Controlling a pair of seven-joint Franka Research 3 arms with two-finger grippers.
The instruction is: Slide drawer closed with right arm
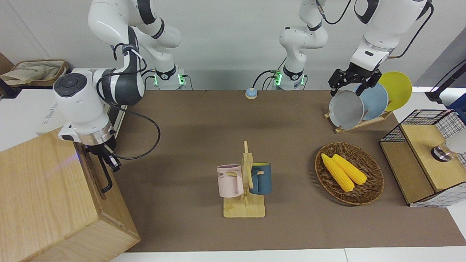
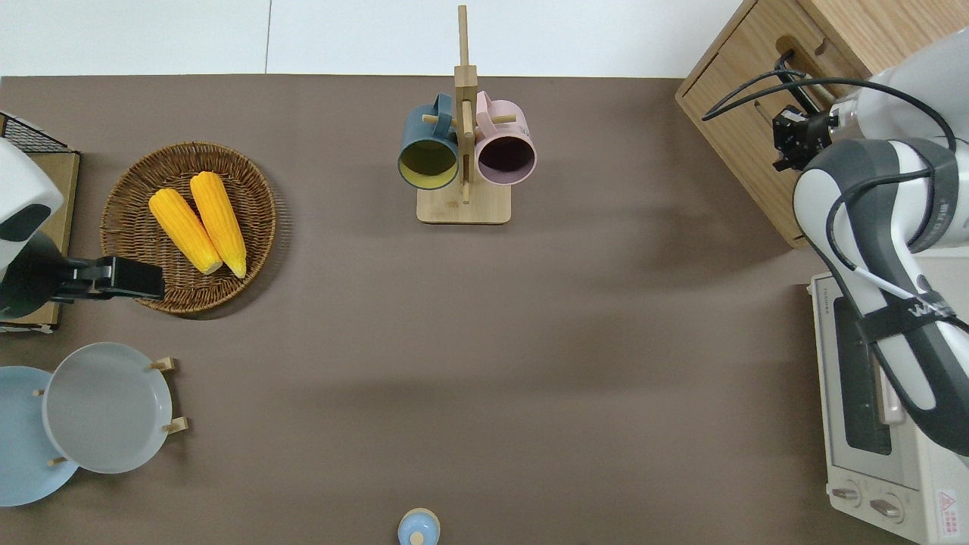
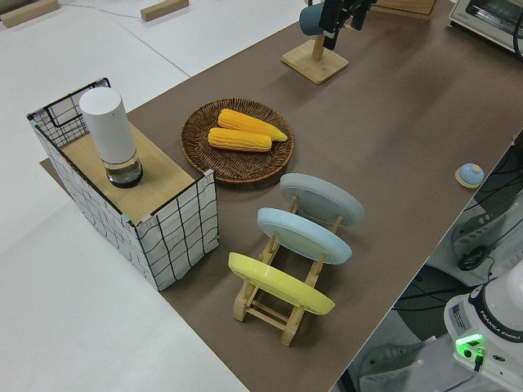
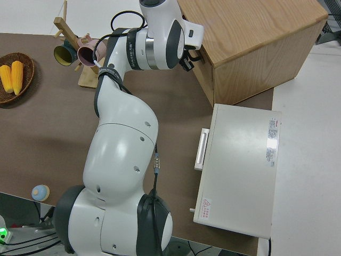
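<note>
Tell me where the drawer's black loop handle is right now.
The handle sits on the drawer front of the wooden cabinet at the right arm's table end, with the right gripper at it.

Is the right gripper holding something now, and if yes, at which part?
The right gripper is at the black loop handle of the drawer, which looks pushed in. Whether its fingers actually clamp the handle cannot be told.

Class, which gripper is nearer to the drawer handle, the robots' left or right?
Right. The right gripper is at the drawer, by its black handle. The left gripper is parked at the opposite end of the table.
</note>
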